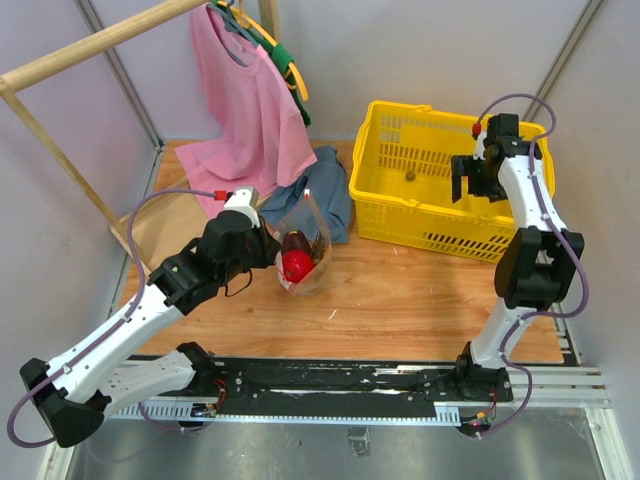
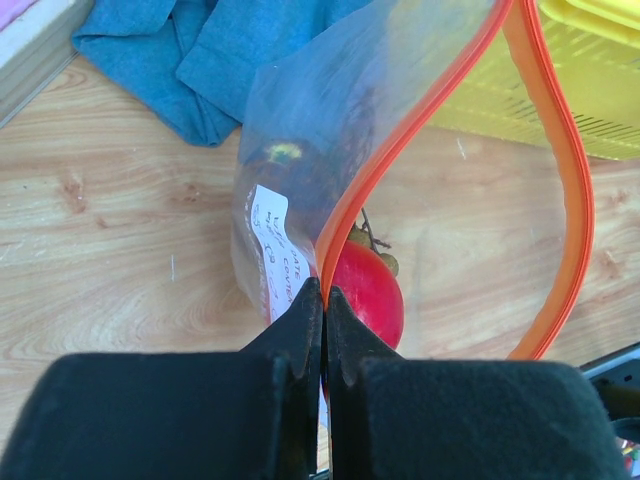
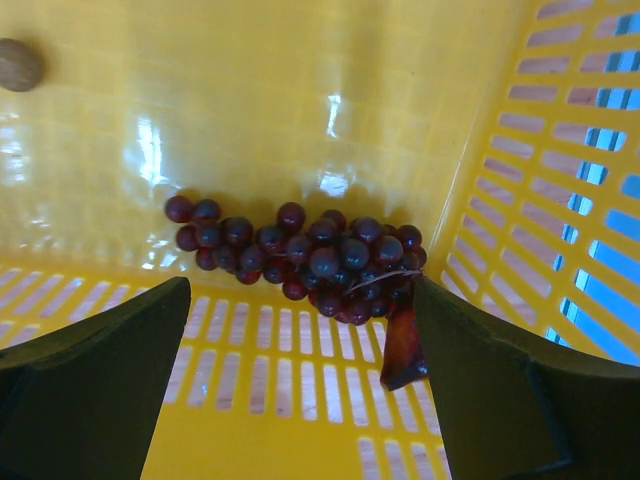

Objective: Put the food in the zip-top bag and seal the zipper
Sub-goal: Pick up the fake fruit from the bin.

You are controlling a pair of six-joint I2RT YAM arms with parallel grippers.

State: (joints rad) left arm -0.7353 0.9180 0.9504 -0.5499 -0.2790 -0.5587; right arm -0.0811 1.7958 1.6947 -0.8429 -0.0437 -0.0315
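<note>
the left gripper [image 2: 323, 292] has its fingers closed on the mouth edge of the zip-top bag [image 2: 300, 130], near the table [image 1: 420, 300] middle, with the red fruit [image 2: 372, 295] inside; the right gripper [image 3: 300, 300] is wide open over the grape bunch [image 3: 300, 250] in the yellow basket [image 3: 300, 100] at far right

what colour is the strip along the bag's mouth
Red-orange; the zipper strip shows best in the left wrist view.

A robotics lab test cell: a left arm [image 1: 120, 340] and right arm [image 1: 530, 230] bolted to a black rail [image 1: 340, 385] at a wooden desk [image 1: 420, 310]. Plain pale panels [image 1: 420, 50] enclose it, with staged props: a pink T-shirt [image 1: 245, 110] on a wooden rack [image 1: 90, 50] and a yellow plastic basket [image 1: 420, 228].
</note>
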